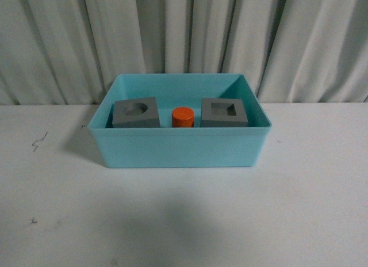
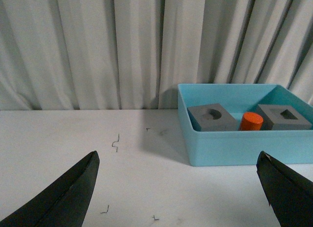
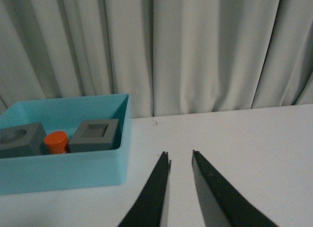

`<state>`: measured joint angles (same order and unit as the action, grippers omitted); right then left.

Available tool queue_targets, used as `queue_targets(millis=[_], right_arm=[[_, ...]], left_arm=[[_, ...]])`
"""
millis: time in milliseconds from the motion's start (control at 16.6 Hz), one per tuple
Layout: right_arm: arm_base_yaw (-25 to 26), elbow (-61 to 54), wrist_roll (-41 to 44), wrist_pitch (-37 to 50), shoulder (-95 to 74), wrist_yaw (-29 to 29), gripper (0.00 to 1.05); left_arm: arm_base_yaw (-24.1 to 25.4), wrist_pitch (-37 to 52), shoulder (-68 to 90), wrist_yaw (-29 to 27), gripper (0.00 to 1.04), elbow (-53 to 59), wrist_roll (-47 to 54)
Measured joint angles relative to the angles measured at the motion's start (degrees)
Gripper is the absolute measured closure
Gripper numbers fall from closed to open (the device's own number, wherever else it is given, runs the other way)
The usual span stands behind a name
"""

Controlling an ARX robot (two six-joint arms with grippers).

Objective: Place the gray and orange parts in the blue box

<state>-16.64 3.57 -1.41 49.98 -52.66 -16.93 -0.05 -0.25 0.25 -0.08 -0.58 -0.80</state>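
Observation:
The blue box [image 1: 178, 147] stands on the white table in the front view, with all three parts inside it. A gray cube with a round recess [image 1: 135, 112] is at its left, the orange cylinder [image 1: 183, 117] in the middle, a gray cube with a square recess [image 1: 224, 112] at its right. Neither arm shows in the front view. My left gripper [image 2: 178, 161] is open over bare table, well short of the box [image 2: 234, 148]. My right gripper [image 3: 180, 156] is shut on nothing, off to the side of the box [image 3: 68, 170].
A pale pleated curtain [image 1: 184, 37] hangs right behind the table. Small dark marks [image 2: 116, 143] dot the tabletop on the box's left side. White table surface [image 1: 184, 221] lies in front of the box and to both sides.

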Motion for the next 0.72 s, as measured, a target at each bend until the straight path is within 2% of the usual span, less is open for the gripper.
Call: queue_targets(millis=[60, 121, 482, 543, 603, 724], right_arm=[[1.6, -1.4, 0.3, -2.4, 1.0, 1.6, 0.99], [3.3, -2.4, 0.9, -5.3, 4.5, 3.5, 1.03], [10.5, -2.9, 1.0, -20.2, 22.8, 10.4, 1.03], [14.2, -2.9, 1.1, -23.1, 25.5, 15.2, 1.03], [17.1, -2.9, 1.0, -25.3, 27.6, 15.9, 1.03], [16.8, -2.9, 1.0, -27.6, 30.5, 16.9, 1.03]], left_arm=[[0.0, 0.0, 0.0, 0.0, 0.07, 0.0, 0.0], [0.0, 0.0, 0.0, 0.1, 0.07, 0.0, 0.0], [0.0, 0.0, 0.0, 0.1, 0.07, 0.0, 0.0], [0.0, 0.0, 0.0, 0.0, 0.07, 0.0, 0.0], [0.0, 0.0, 0.0, 0.0, 0.07, 0.0, 0.0], [0.0, 0.0, 0.0, 0.0, 0.07, 0.0, 0.0]])
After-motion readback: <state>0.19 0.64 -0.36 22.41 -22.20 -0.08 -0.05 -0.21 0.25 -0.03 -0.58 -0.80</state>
